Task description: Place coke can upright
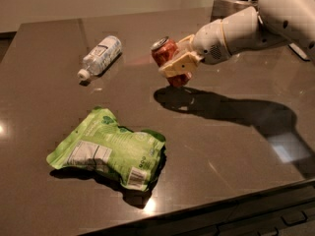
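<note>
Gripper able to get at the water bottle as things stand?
Probably not yet: the gripper is shut on the coke can, held tilted above the table. The water bottle lies on its side past the can, nothing between them, so the way looks free once the can is down.

The pincer (172, 58) above the table (221, 151) hides the middle of the coke can (162, 51) (arm (241, 31) cropped at right).

Red coke can (165, 53) with silver top, clasped in cream-beige gripper (175, 66) above glossy dark brown table (44, 102). Clear water bottle (101, 55), white cap, pale label. Bright green snack bag (110, 151), white label panel.
</note>
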Available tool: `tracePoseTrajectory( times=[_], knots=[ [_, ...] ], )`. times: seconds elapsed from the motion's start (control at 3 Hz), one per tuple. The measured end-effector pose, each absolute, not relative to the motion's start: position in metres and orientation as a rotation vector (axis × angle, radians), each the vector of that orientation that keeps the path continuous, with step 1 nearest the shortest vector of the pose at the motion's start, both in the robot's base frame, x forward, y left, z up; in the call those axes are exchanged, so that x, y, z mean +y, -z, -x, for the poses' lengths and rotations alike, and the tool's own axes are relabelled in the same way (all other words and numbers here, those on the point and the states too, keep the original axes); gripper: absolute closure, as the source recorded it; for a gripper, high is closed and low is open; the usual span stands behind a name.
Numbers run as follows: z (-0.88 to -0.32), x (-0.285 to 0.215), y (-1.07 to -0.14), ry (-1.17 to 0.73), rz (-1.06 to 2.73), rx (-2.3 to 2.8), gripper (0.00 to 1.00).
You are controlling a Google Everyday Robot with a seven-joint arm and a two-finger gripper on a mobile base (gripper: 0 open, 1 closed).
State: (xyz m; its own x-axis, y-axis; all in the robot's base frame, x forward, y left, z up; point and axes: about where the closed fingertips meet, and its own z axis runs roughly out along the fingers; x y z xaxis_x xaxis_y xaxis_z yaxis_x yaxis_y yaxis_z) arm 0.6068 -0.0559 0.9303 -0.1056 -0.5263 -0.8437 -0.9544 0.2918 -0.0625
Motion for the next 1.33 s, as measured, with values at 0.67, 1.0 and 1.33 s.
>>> tracePoseTrajectory(
  times=[0.67,1.0,1.33],
  knots=[
    [-0.604,-0.033,-0.917,-0.756,1.245,1.572,1.00],
    [-0.607,-0.020,-0.913,-0.775,1.189,1.493,1.00],
    [-0.613,-0.016,-0.909,-0.778,1.153,1.467,1.00]
  ],
)
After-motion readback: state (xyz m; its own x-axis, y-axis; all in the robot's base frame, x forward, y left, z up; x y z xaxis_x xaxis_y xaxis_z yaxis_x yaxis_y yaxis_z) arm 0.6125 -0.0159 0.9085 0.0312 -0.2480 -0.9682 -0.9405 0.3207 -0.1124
